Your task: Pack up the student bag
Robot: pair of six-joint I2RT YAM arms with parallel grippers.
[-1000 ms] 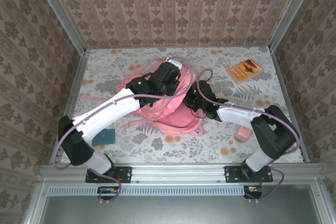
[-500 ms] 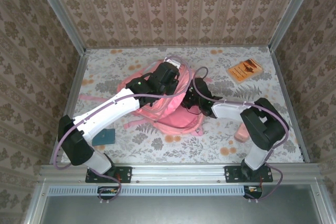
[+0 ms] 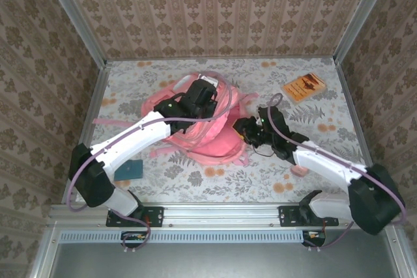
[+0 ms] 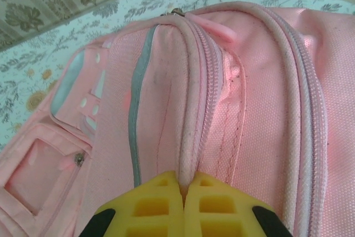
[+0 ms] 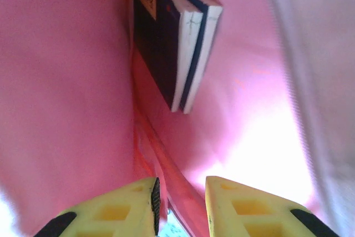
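Left wrist: left pincer point(image 4: 182, 181) pinching student bag point(image 4: 266, 81) piped seam — soft, floppy; grip seams. Right pincer point(image 5: 182, 186) slightly parted.

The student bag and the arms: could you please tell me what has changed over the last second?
The right arm dropped its elbow and stretched out low to the right, while the right end effector stayed at the student bag's right-hand opening. The left end effector, clamped on the bag's seam, drew the bag slightly leftward. The orange book, pink block and teal item stayed put.
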